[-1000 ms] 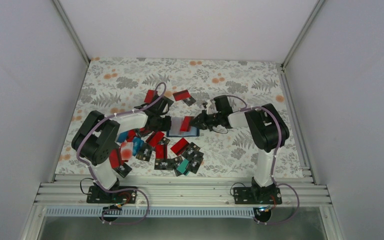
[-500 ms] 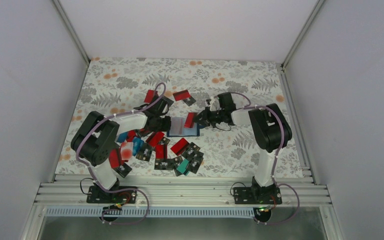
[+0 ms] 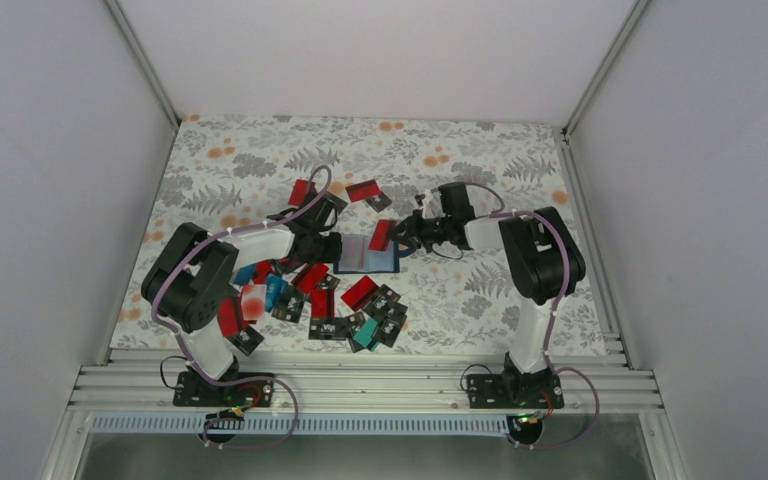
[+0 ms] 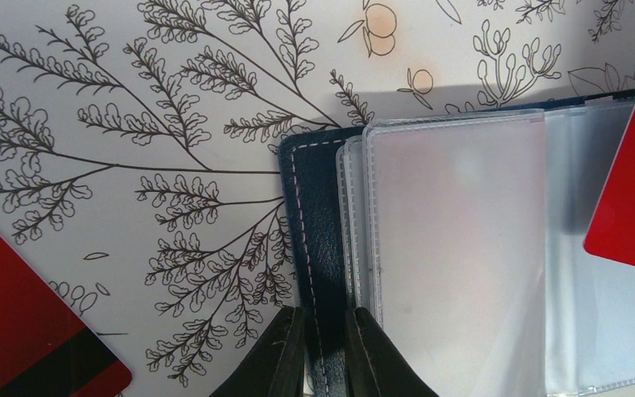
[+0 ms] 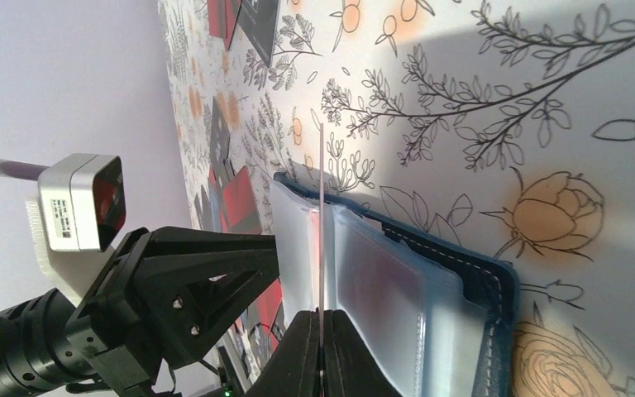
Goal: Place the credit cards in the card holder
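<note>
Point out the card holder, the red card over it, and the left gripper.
card holder [image 4: 318,240]: left wrist view, stitched navy edge.
red card [image 3: 380,236]: top view, red face.
left gripper [image 4: 326,349]: left wrist view, between fingertips.

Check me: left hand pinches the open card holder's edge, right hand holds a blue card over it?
No: the right hand holds a red card, not blue, as the top view shows. The left hand does pinch the card holder's edge.

Bright, diffuse, even light; soft grey shadow on the tablecloth [image 4: 132,83] beside the card holder [image 4: 318,231]; wrist close-ups sharp.
</note>
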